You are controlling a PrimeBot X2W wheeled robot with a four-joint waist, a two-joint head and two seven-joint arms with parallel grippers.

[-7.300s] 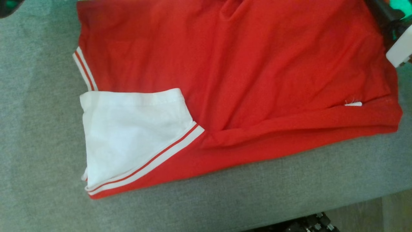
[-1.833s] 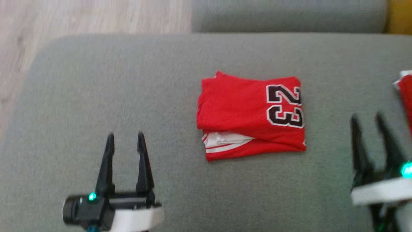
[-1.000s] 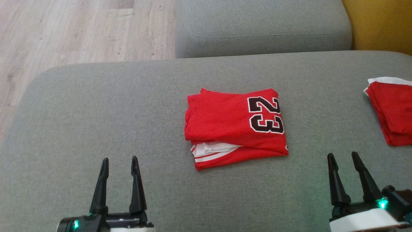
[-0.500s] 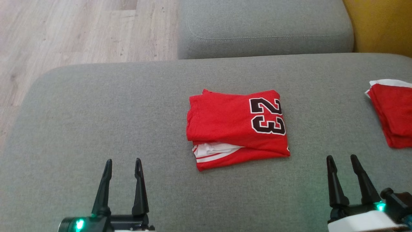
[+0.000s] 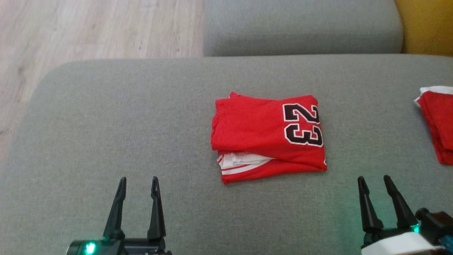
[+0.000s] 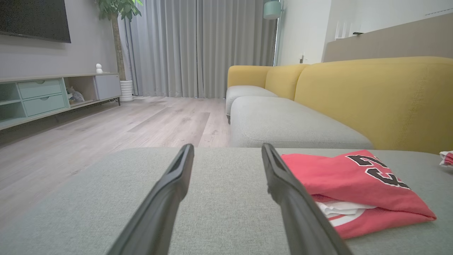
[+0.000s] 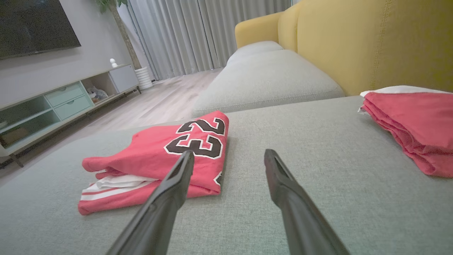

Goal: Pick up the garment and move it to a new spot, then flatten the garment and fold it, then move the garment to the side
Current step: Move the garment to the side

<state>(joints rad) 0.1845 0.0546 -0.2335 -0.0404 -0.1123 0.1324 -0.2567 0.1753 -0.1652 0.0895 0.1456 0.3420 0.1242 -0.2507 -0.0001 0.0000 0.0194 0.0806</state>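
Observation:
A red garment [image 5: 265, 134] with a black "23" and white-striped trim lies folded in the middle of the grey cushion [image 5: 106, 124]. It also lies to the right of the fingers in the left wrist view [image 6: 354, 187] and to their left in the right wrist view [image 7: 159, 159]. My left gripper [image 5: 138, 182] stands open near the front edge, well to the garment's lower left, nothing between its fingers. At the lower right my right gripper [image 5: 374, 181] is open and empty too, apart from the garment.
A second folded red garment [image 5: 437, 120] lies at the cushion's right edge. Another grey seat cushion [image 5: 300, 28] and a yellow sofa back [image 5: 424, 24] are beyond. Wooden floor [image 5: 88, 32] lies to the far left, with a TV cabinet [image 6: 42, 95] along the wall.
The whole head view has shifted slightly, so the camera moved. Both grippers are now fully open and higher at the front edge; the folded garment lies where it was.

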